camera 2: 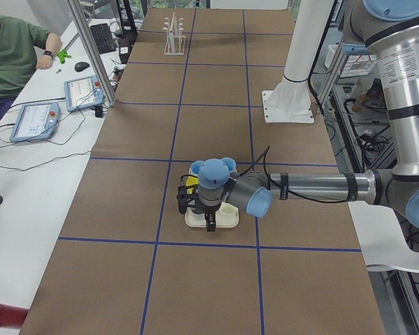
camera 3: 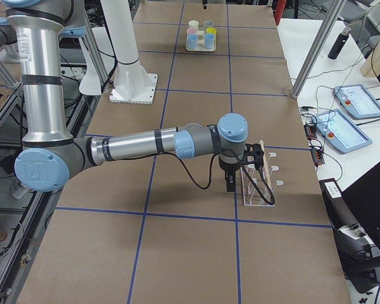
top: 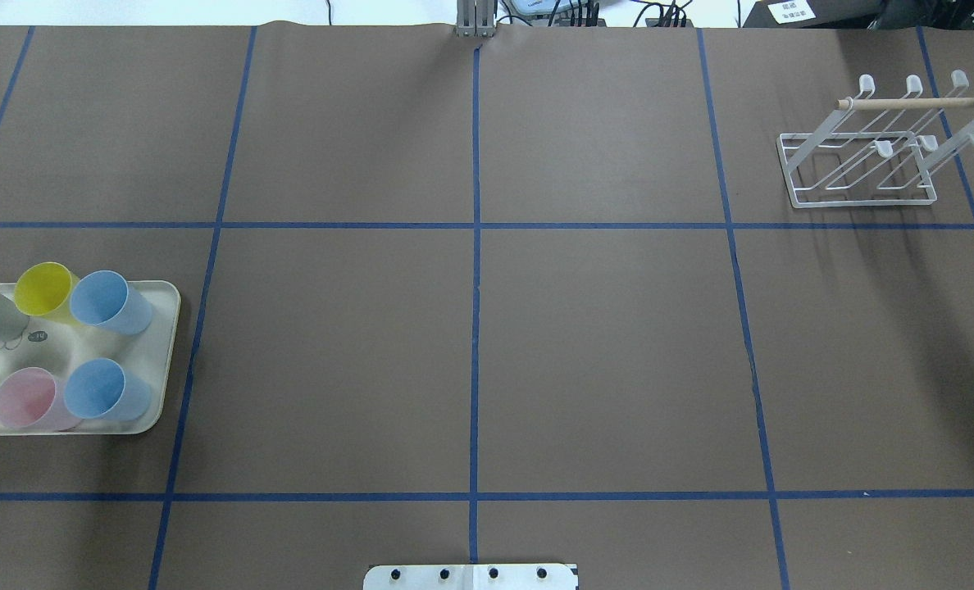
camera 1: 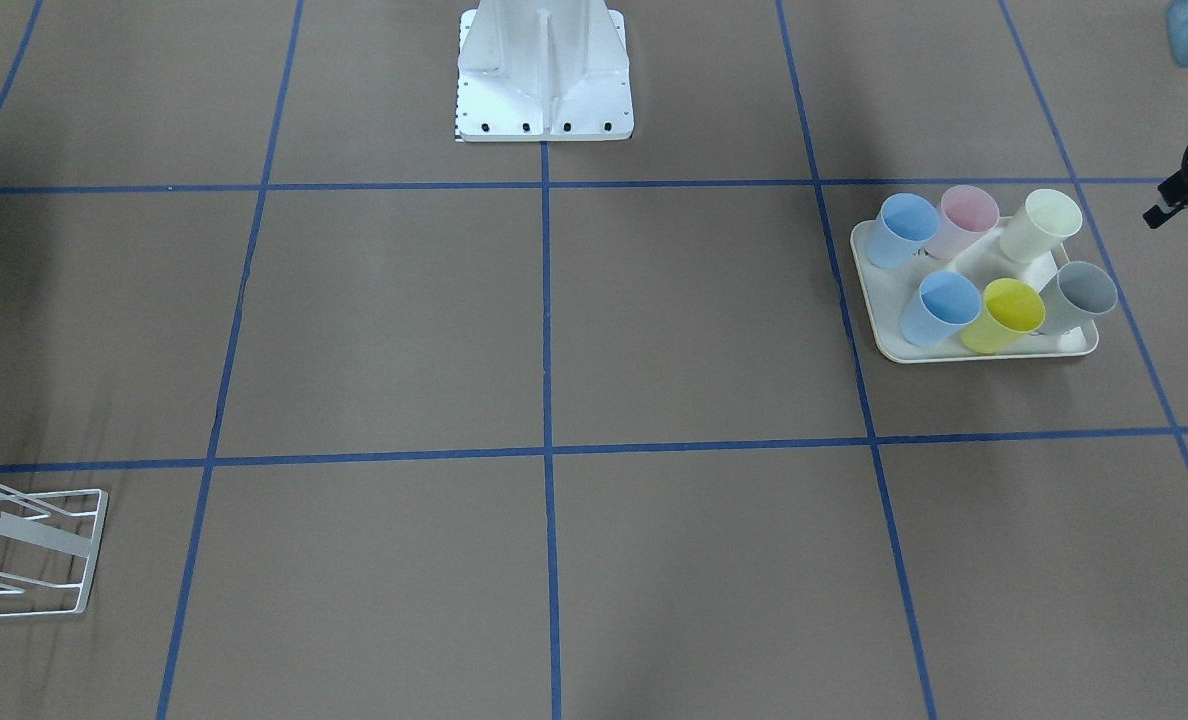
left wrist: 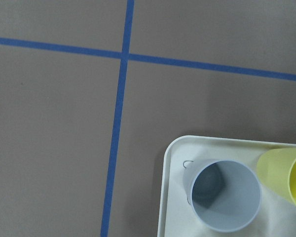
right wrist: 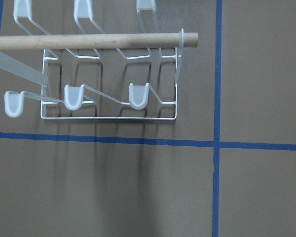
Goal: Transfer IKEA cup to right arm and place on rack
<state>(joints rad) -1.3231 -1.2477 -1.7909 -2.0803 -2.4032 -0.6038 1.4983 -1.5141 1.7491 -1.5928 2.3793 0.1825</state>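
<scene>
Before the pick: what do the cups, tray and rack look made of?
The cups look like thin matte plastic: opaque pastel walls, no glare. The tray seems cream plastic or melamine, with a smooth rounded rim. The rack looks like white-coated metal wire, carrying a tan, unpainted wooden rod.

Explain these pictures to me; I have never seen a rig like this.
This is a robot with two arms at a table covered in brown paper with blue tape lines. Two pictures look down on the table: one from behind the robot, one facing it. Two are taken from the table's ends: one shows the left arm, with the left gripper near a tray of six cups; the other shows the right arm, with the right gripper near a white rack. The last two come from cameras on the wrists, looking down at tray and rack. Nothing seems held: all six cups stand on the tray, none on the rack.
</scene>
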